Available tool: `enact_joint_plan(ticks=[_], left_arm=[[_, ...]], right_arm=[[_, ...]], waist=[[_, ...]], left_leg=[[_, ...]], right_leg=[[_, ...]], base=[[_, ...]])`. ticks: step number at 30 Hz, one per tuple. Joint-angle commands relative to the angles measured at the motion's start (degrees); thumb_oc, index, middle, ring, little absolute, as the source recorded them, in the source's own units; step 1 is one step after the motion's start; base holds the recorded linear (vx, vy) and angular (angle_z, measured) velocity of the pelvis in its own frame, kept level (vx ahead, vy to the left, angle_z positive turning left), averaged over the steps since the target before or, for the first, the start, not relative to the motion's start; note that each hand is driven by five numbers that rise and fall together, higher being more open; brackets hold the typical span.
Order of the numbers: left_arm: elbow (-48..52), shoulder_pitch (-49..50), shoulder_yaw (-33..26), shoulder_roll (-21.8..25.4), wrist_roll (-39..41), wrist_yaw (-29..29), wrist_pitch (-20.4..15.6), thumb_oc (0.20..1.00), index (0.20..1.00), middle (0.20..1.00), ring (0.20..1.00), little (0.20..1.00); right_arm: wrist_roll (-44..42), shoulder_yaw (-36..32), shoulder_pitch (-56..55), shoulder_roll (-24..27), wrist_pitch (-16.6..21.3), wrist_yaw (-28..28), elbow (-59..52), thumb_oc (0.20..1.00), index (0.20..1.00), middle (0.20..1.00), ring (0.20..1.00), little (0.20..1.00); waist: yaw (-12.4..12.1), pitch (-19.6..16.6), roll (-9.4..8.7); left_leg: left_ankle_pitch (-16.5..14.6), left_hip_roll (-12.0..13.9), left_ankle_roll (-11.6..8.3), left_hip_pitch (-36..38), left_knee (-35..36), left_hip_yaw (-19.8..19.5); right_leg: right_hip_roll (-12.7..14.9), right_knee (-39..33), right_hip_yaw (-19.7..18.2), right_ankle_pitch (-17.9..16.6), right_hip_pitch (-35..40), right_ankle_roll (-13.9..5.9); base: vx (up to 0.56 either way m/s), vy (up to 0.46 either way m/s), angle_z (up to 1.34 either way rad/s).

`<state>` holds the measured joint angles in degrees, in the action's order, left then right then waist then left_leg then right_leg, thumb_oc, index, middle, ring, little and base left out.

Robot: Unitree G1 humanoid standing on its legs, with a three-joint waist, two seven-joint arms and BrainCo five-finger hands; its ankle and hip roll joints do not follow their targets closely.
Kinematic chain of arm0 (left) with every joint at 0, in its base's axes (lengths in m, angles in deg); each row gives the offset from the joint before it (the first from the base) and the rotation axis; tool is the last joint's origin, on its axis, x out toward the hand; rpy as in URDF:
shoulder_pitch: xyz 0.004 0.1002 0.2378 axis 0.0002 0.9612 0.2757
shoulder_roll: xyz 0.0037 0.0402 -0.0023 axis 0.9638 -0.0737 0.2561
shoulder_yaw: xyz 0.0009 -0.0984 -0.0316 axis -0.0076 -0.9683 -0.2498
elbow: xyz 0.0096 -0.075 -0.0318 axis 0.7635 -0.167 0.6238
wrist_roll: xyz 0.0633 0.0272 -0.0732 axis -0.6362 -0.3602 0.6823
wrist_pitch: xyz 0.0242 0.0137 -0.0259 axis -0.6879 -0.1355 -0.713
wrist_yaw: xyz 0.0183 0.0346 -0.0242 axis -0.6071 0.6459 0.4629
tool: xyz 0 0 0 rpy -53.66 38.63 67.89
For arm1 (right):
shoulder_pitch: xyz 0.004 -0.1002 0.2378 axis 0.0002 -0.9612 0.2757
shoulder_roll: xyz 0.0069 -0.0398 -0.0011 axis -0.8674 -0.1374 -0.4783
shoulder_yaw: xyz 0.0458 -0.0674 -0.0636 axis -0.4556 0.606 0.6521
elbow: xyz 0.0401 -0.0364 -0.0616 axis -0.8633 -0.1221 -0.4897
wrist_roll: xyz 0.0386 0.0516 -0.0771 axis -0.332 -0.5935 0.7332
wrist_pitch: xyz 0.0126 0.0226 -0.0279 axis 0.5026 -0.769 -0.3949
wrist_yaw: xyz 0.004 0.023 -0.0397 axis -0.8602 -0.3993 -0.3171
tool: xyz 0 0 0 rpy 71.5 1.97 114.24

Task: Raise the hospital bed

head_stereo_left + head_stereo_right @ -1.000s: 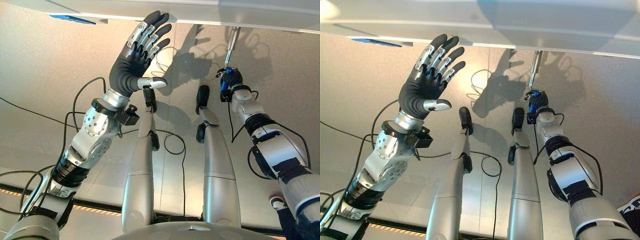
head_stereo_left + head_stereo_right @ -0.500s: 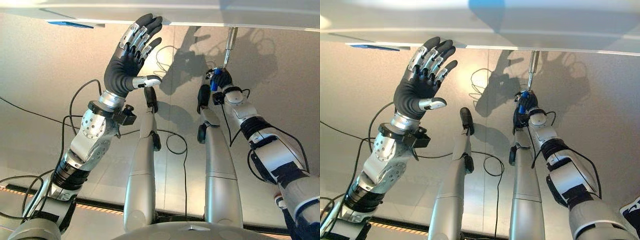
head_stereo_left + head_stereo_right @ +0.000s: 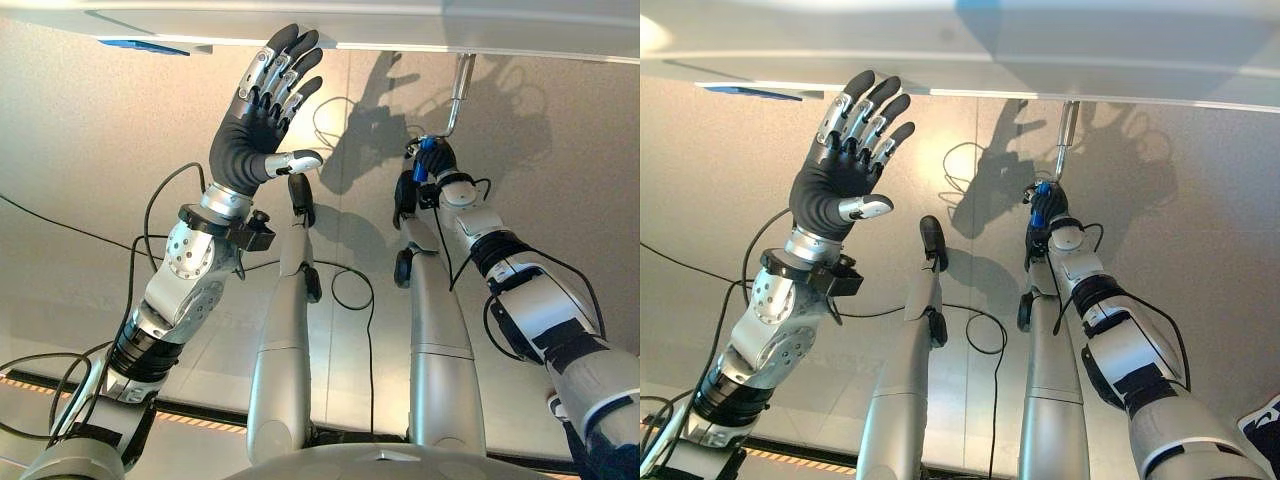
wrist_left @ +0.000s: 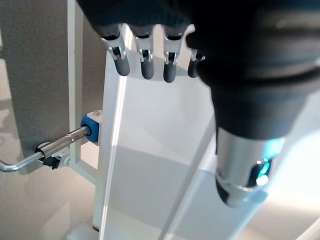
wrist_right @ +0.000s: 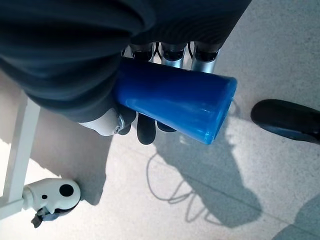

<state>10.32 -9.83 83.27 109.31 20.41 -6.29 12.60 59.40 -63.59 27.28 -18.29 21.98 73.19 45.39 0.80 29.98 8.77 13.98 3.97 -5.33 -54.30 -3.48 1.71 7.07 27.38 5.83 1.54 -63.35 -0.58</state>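
Since one second ago the right hand point(image 3: 432, 163) has moved toward the left, away from under the crank rod point(image 3: 459, 95), carrying the blue crank handle point(image 5: 175, 99) with it. Its fingers are curled tight round this handle. The rod sticks out from the white bed frame point(image 3: 400, 25). The left hand point(image 3: 262, 110) is raised just below the same frame, fingers straight and a little spread, holding nothing. A bed castor point(image 5: 52, 195) stands on the floor under the frame.
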Motion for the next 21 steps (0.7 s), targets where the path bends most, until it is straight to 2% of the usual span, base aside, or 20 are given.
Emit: enact_joint_plan(ticks=[1,6,8,9,13,14,17,19,21], left_arm=[[4.82,0.01,0.26,2.27,-0.59,0.34,-2.34,1.0,1.0,1.0,1.0,1.0],[4.39,0.28,0.19,2.1,-0.23,-0.31,-2.55,1.0,1.0,1.0,1.0,1.0],[4.37,0.54,0.08,3.25,-0.1,-0.95,-2.88,1.0,1.0,1.0,1.0,1.0],[4.37,0.56,0.08,3.23,-0.1,-0.96,-2.89,1.0,1.0,1.0,1.0,1.0],[4.49,1.62,0.07,5.39,-0.3,-1.8,-3.31,1.0,1.0,1.0,1.0,1.0],[4.57,1.92,0.05,6.44,-1.2,-2.04,-3.6,1.0,1.0,1.0,1.0,1.0],[4.52,2.25,0.28,7.02,-2.09,-1.89,-3.8,1.0,1.0,1.0,1.0,1.0],[3.93,2.43,0.43,7.08,-2.9,-1.89,-3.87,1.0,1.0,1.0,1.0,1.0],[3.81,2.59,-0.03,7.33,-3.6,-1.59,-4.04,1.0,1.0,1.0,1.0,1.0]], right_arm=[[5.97,13.93,-1.49,-12.08,-1.38,-6.41,-3.56,0.2,0.2,0.2,0.2,0.2],[4.82,16.08,-2.41,-11.64,-0.73,-7.94,-10.73,0.2,0.2,0.2,0.2,0.2],[1.6,17.11,-3.67,-9.93,0.41,-9.48,-19.49,0.2,0.2,0.2,0.2,0.2],[1.59,17.11,-3.72,-9.89,0.36,-9.47,-19.57,0.2,0.2,0.2,0.2,0.2],[-7.44,18.11,-6.71,-5.56,2.61,-12.73,-34.47,0.2,0.2,0.2,0.2,0.2],[-9.85,18.25,-7.7,-1.8,3.53,-14.15,-42.04,0.2,0.2,0.2,0.2,0.2],[-12.76,17.03,-9.32,1.44,4.32,-14.67,-48.13,0.2,0.2,0.2,0.2,0.2],[-18.53,14.42,-12.24,4.43,5.84,-15.53,-53.65,0.2,0.2,0.2,0.2,0.2],[-18.46,13.36,-13.2,6.07,6.29,-15.64,-56.7,0.2,0.2,0.2,0.2,0.2]], waist=[[-0.84,-0.19,-1.25],[-0.81,-0.19,-1.57],[-0.74,-0.19,-1.98],[-0.74,-0.19,-1.97],[-0.37,-0.19,-2.9],[0.04,-0.19,-3.32],[0.36,-0.19,-3.52],[0.9,-0.19,-3.74],[1.1,-0.19,-3.6]], left_leg=[[-9.31,-4.73,2.07,1.92,-5.08,0.11],[-9.43,-5.02,2.08,1.9,-5.49,0.15],[-9.49,-5.13,1.99,2.1,-5.69,0.3],[-9.49,-5.13,1.99,2.12,-5.68,0.3],[-9.53,-5.0,1.79,2.42,-6.12,0.49],[-9.59,-4.84,1.74,2.55,-6.24,0.57],[-9.64,-4.8,1.72,2.71,-6.37,0.63],[-9.71,-4.76,1.76,2.87,-6.61,0.76],[-9.75,-4.66,1.74,2.99,-6.57,0.84]], right_leg=[[1.71,-16.82,-0.66,-8.76,6.63,-8.83],[2.11,-17.05,-0.48,-9.02,7.12,-8.95],[2.24,-17.27,-0.39,-9.18,7.71,-9.04],[2.24,-17.27,-0.39,-9.18,7.73,-9.04],[2.34,-17.47,-0.36,-9.3,8.42,-9.13],[2.45,-17.53,-0.26,-9.27,8.67,-9.16],[2.41,-17.72,-0.43,-9.27,8.94,-9.17],[2.39,-17.74,-0.53,-9.22,9.21,-9.14],[2.31,-17.74,-0.6,-9.09,9.3,-9.08]], base=[[0.0,0.0,0.0],[0.0,0.0,0.0],[0.0,0.015,0.0],[0.0,0.0,0.0],[0.0,0.004,0.04],[0.0,0.006,0.03],[0.0,0.0,0.0],[0.0,0.0,0.0],[0.0,0.0,0.0]])
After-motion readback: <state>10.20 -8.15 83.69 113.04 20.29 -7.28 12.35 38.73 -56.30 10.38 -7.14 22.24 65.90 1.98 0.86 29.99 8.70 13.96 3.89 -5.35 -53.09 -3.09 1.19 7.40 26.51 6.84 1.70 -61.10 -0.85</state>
